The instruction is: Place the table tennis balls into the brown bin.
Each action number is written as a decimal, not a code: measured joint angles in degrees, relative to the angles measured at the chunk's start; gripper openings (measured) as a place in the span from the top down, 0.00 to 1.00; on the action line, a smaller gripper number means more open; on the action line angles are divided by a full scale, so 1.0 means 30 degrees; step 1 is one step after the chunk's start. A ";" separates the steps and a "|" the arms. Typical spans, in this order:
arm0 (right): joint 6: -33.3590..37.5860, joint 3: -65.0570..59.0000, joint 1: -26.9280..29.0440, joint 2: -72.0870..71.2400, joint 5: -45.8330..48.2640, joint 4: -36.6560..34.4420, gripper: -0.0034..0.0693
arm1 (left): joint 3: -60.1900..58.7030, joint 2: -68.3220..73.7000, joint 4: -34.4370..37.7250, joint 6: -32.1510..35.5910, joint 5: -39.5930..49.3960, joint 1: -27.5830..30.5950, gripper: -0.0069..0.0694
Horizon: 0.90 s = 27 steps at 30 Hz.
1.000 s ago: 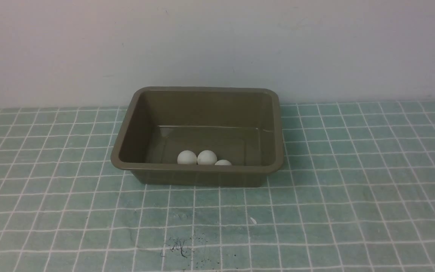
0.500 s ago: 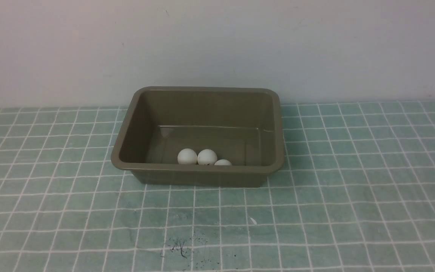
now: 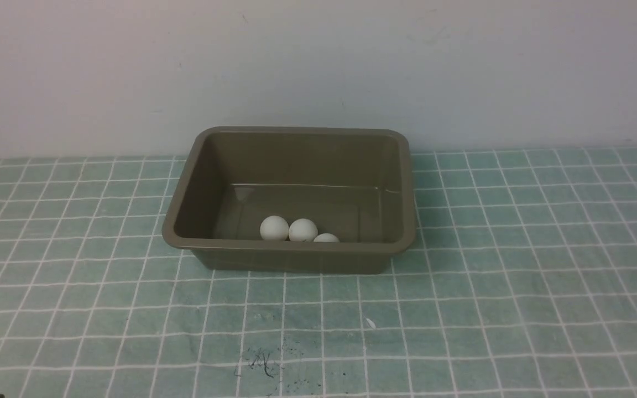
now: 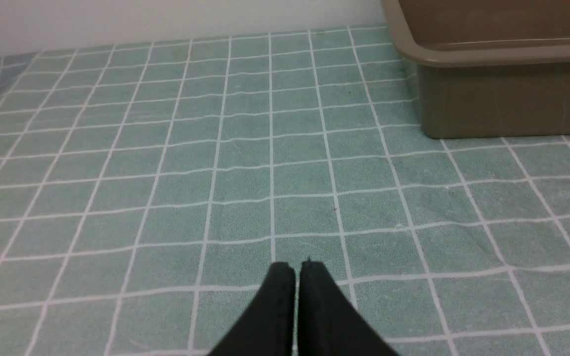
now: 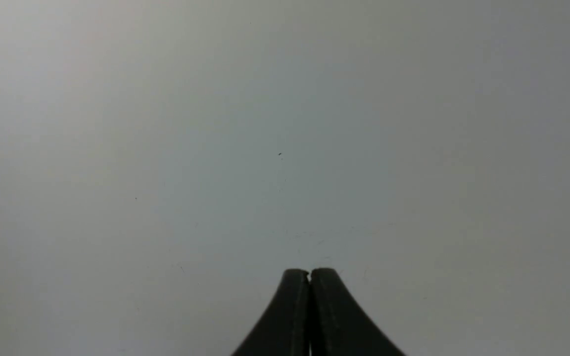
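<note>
Table tennis balls (image 3: 302, 230), three in all, sit together inside the brown bin (image 3: 291, 247) against its near wall, toward six o'clock on its floor. Left gripper (image 4: 297, 269) hangs pinched together above the green checked cloth (image 4: 245, 163); right gripper (image 5: 309, 273), likewise pressed closed, faces a blank wall (image 5: 285, 123).

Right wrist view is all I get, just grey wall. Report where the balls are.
Observer: All three table tennis balls lie inside the brown bin, along its near wall.
Operator: Give me the left gripper's state.
Observer: The left gripper is shut and empty, above bare cloth beside the bin.
Operator: Check the cloth for strays.
Observer: No ball shows on the checked cloth in the front view.
</note>
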<state>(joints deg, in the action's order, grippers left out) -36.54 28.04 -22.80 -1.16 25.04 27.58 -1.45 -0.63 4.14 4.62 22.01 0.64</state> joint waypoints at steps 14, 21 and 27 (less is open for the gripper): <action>0.0131 0.0000 0.0000 0.0000 0.0000 0.0000 0.97 | 0.0000 0.0000 0.0000 0.0000 0.0000 0.0000 0.92; 0.4702 -0.0112 0.0000 0.0000 0.0000 -0.4216 0.97 | 0.0000 0.0000 0.0000 0.0000 0.0000 0.0007 0.92; 1.1400 -0.0927 0.0000 0.0000 -0.0020 -0.9658 0.97 | 0.0000 0.0000 0.0000 0.0000 0.0000 0.0007 0.92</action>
<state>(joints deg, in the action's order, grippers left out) -2.34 25.26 -22.80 -1.16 24.98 -1.39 -1.45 -0.63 4.14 4.62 22.01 0.66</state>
